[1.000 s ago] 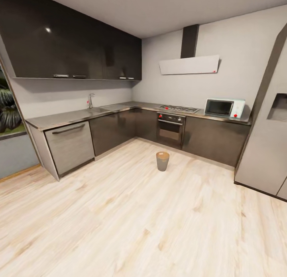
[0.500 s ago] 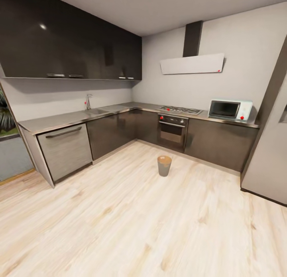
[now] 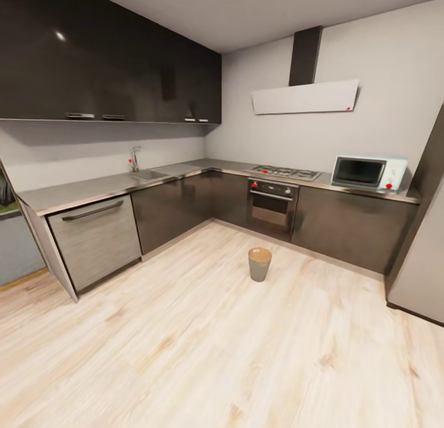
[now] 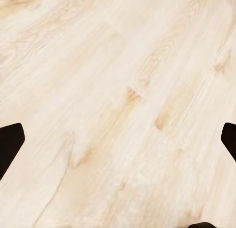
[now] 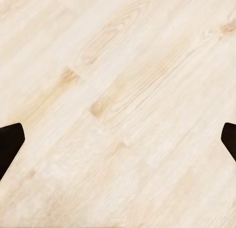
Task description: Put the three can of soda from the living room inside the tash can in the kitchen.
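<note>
one grey trash can (image 3: 259, 264) stands upright on the pale wood floor (image 3: 185, 354) of the kitchen, well apart from the grey surface (image 3: 92, 190) and out in front of the steel oven (image 3: 271, 207) (a microwave (image 3: 369, 172) sits toward the surface's far right end). both wrist views look down on bare floor planks: the left pincer (image 4: 118, 144) is spread wide with nothing between its dark fingertips (image 4: 10, 144), and the right pincer (image 5: 118, 142) is spread the same way, fingertips (image 5: 10, 142) at the frame sides.

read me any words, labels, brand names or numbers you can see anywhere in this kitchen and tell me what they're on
There is no readable text.
Microwave: no lettering can be made out.
Oven and hob: red knobs, no legible markings.
Extractor hood: one red dot, no words.
Trash can, cabinets, dishwasher front: plain.
Wrist views: bare wood floor.
</note>
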Controlling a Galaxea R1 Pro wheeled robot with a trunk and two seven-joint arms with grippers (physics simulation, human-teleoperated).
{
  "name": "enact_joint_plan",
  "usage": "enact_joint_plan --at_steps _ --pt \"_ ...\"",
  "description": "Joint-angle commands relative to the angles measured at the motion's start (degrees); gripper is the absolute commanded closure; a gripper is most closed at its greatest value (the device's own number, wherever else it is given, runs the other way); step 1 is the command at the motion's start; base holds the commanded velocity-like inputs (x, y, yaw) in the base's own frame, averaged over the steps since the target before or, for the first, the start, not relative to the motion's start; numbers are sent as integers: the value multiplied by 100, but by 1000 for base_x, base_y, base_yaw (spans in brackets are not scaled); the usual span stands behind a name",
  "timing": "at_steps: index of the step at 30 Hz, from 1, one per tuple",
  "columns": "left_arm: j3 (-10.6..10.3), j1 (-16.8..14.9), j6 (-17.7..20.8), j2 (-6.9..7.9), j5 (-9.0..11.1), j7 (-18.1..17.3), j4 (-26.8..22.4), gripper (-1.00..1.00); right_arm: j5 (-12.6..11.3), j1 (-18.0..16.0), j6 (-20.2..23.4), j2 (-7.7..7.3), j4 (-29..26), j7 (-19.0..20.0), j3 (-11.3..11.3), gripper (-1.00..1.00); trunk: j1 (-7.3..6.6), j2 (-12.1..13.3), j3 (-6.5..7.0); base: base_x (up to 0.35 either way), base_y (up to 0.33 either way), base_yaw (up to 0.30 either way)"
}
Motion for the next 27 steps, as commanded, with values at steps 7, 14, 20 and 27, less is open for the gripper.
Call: enact_joint_plan --at_steps 7,14,20,27 --pt "0 0 0 0 -3 0 0 -100 0 0 0 0 0 0 0 -100 0 0 0 346 91 0" --pt "-1 0 0 0 -2 0 0 -100 0 0 0 0 0 0 0 -100 0 0 0 346 91 0" --pt "-2 0 0 0 2 0 -1 -100 0 0 0 0 0 0 0 -100 0 0 0 346 91 0" --pt "-2 0 -1 0 -1 0 -2 -100 0 0 0 0 0 0 0 -100 0 0 0 346 91 0"
